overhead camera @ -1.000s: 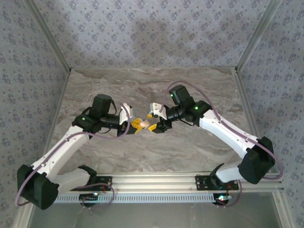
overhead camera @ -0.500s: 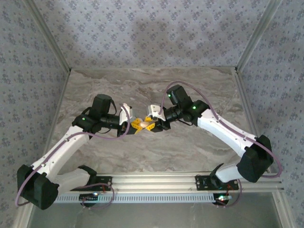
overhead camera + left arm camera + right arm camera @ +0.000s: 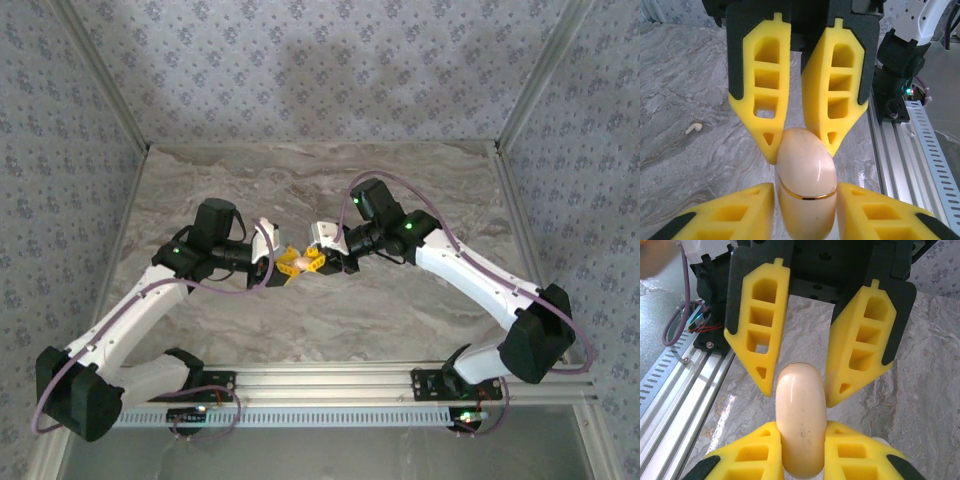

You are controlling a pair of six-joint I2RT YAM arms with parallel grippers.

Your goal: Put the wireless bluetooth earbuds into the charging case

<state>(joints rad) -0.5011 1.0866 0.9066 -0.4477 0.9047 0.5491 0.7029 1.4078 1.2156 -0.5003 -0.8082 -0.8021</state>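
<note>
Between the pincer fingers, matt yellow foam-like plastic on matt black backing, the charging case is smooth glossy cream plastic with a shiny gold band, the table beneath polished marble-look, the rail to the right bare slotted metal.

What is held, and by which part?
The right gripper is shut on the pinkish case, at the end away from its gold seam. The left gripper is letting go of the other end.

We're watching our right hand clamping the pinkish charging case between yellow fingers, while the left hand is flanking its far end above the marble desk.
</note>
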